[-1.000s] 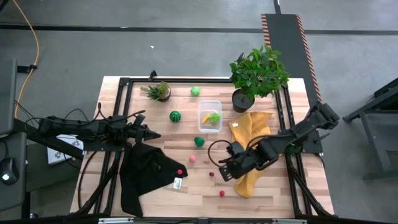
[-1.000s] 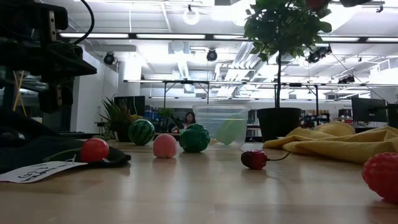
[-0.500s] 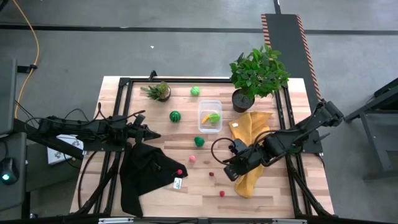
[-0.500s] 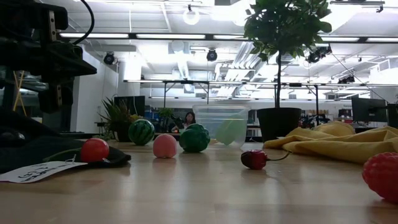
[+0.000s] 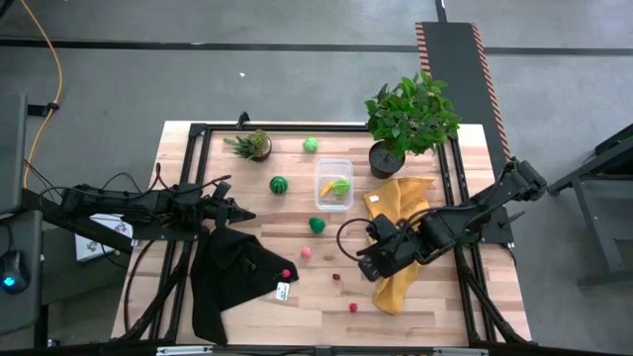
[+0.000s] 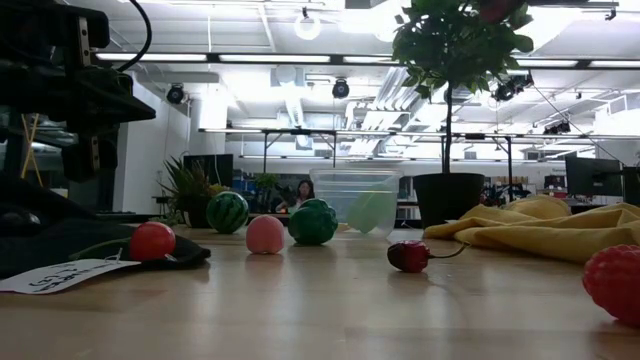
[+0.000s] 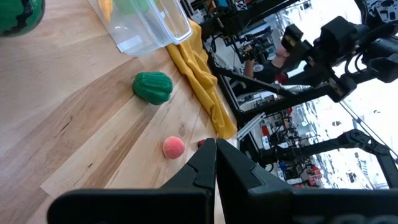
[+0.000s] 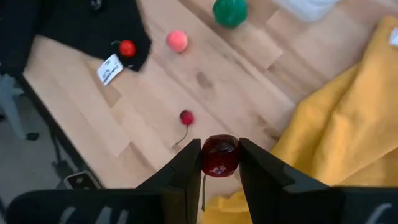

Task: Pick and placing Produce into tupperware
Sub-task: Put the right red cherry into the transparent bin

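**Cherry in transit**

Right claw clamped on a dark red cherry, raised over the bench beside the yellow cloth. Tupperware well apart; next: carry over, release. Left claw idle, pressed together

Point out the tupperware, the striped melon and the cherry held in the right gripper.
tupperware [image 5: 334,165]: high view, on its clear rim at the far edge.
striped melon [image 5: 279,185]: high view, centre of its top.
cherry [image 8: 220,155]: right wrist view, on its dark red body.
right gripper [image 8: 219,158]: right wrist view, shut on the cherry.
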Controlling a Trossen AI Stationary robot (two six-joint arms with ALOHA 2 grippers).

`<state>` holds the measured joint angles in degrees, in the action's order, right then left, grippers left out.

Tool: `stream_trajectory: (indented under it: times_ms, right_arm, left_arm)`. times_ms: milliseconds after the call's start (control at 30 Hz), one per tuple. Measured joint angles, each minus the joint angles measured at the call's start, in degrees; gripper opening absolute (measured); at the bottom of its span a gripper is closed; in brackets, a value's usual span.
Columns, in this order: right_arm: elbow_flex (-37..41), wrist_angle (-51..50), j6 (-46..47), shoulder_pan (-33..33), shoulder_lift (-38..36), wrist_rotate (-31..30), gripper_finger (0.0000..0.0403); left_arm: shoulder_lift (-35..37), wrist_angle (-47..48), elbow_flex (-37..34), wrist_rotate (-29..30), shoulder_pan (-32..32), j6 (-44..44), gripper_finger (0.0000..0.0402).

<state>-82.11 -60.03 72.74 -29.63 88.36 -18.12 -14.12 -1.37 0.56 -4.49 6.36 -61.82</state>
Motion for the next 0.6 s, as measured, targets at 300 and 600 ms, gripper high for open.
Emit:
stream_trajectory:
  times_ms: [300, 600]
  right_arm:
    - [0.00, -0.57, -2.28, 0.00, 0.00, -6.80, 0.0087]
    - [0.00, -1.01, -2.24, 0.02, 0.00, -15.05, 0.0087]
  left_arm:
    - [0.01, -0.02, 0.02, 0.00, 0.01, 0.01, 0.0001]
    - [0.00, -0.01, 0.00, 0.00, -0.01, 0.00, 0.0001]
